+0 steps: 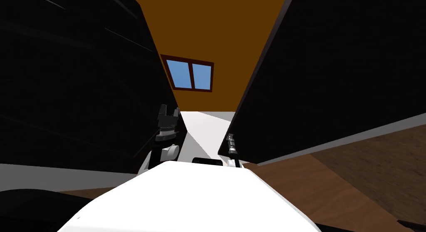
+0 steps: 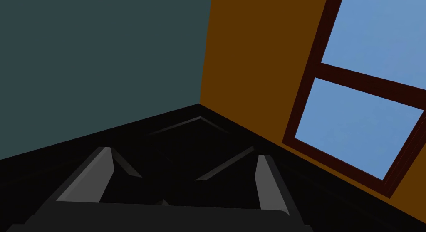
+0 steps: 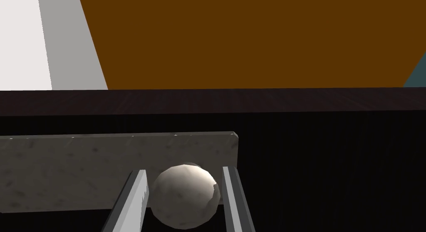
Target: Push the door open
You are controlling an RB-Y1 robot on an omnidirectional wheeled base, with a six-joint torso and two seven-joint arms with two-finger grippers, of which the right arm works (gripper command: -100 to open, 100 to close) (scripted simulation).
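- Door (image 1: 333, 75), a dark, almost black flat slab, stands at 2 o'clock in the head view, its near edge slanting towards 12 o'clock.
- Right gripper (image 1: 230, 138) reaches forward at 1 o'clock from the chest, up against the door's near edge.
- In the right wrist view, the right gripper (image 3: 184, 170) has its jaws drawn narrow around a round, speckled grey knob (image 3: 183, 198). One finger (image 3: 133, 200) lies along each side of the ball.
- The knob sits on a flat, speckled grey plate (image 3: 83, 175) fixed to the door face (image 3: 324, 171).
- Left gripper (image 1: 169, 110) is raised at 11 o'clock, forearm upright and fingers pointing up. It is just beside a black panelled surface (image 1: 75, 75).
- In the left wrist view, the left gripper (image 2: 183, 152) has its jaws spread wide, with nothing between them.
- An orange wall (image 1: 216, 30) with a dark-framed, two-pane window (image 1: 189, 73) shows at 12 o'clock, between the door and the black surface.
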